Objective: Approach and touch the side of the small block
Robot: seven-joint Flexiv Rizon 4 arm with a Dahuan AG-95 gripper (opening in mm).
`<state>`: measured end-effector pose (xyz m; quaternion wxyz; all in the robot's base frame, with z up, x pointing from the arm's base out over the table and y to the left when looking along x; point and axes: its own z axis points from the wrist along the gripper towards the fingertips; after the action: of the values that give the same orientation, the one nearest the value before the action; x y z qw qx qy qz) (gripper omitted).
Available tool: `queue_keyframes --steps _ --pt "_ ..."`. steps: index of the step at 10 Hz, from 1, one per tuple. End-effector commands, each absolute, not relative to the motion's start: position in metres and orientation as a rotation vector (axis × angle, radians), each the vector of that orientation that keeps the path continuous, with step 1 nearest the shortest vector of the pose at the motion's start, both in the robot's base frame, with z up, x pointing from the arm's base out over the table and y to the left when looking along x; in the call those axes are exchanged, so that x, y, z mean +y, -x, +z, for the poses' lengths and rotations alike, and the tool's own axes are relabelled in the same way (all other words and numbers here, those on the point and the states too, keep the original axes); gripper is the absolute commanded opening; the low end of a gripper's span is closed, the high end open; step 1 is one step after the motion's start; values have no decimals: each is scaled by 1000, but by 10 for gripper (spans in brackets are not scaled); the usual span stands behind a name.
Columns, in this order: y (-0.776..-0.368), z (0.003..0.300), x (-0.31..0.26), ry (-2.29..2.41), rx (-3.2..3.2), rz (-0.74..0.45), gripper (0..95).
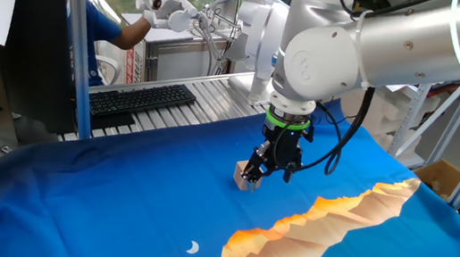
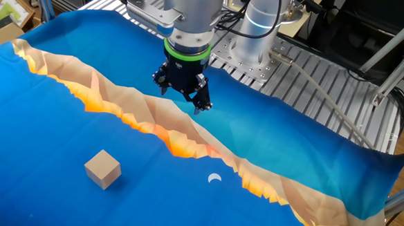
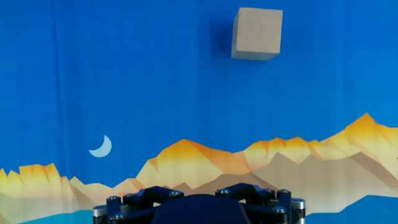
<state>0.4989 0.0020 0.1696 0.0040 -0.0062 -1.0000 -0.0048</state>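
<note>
The small block (image 2: 103, 169) is a plain light tan cube on the blue cloth. It lies well to the front of my gripper (image 2: 197, 107) in the other fixed view. In the hand view the block (image 3: 257, 33) sits at the top, right of centre, apart from the gripper (image 3: 199, 208), whose dark body fills the bottom edge. In one fixed view the gripper (image 1: 259, 174) hangs above the cloth and partly overlaps the block (image 1: 242, 176). The jaws look open and hold nothing. The gripper does not touch the block.
The blue cloth has an orange and tan mountain print (image 2: 179, 143) and a small white moon (image 2: 214, 177). A metal slatted table (image 2: 315, 70) lies behind the arm base. A black keyboard (image 1: 140, 99) and a person's arm (image 1: 122, 31) are at the back.
</note>
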Motion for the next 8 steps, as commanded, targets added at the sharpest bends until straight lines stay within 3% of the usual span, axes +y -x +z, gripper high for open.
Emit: queue_keyframes --steps 1,8 --pt "-499 172 8 147 -3053 -104 0" --pt "-499 173 6 120 -3057 -81 0"
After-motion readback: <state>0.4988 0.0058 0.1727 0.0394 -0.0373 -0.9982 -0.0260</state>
